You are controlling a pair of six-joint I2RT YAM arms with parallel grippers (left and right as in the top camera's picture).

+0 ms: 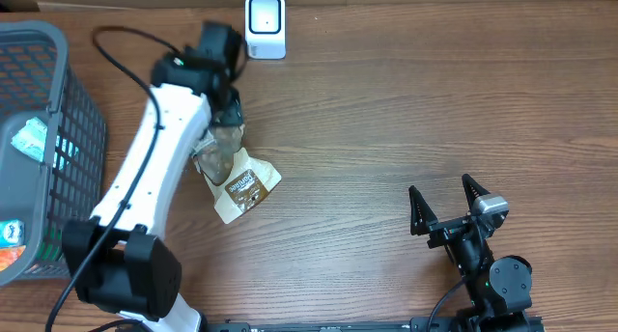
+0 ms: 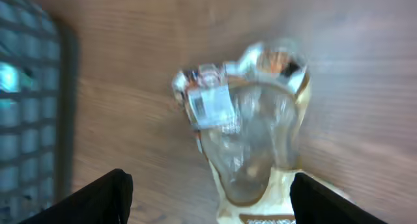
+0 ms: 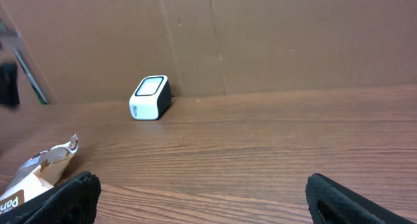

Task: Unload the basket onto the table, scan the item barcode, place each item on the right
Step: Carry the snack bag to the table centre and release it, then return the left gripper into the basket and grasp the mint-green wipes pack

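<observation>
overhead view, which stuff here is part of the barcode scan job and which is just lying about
Job:
tan and clear plastic snack pouch with a white label
white box-shaped scanner
left gripper, jaws open over the pouch

Lying about:
grey plastic mesh basket
right gripper, jaws open and empty
</observation>
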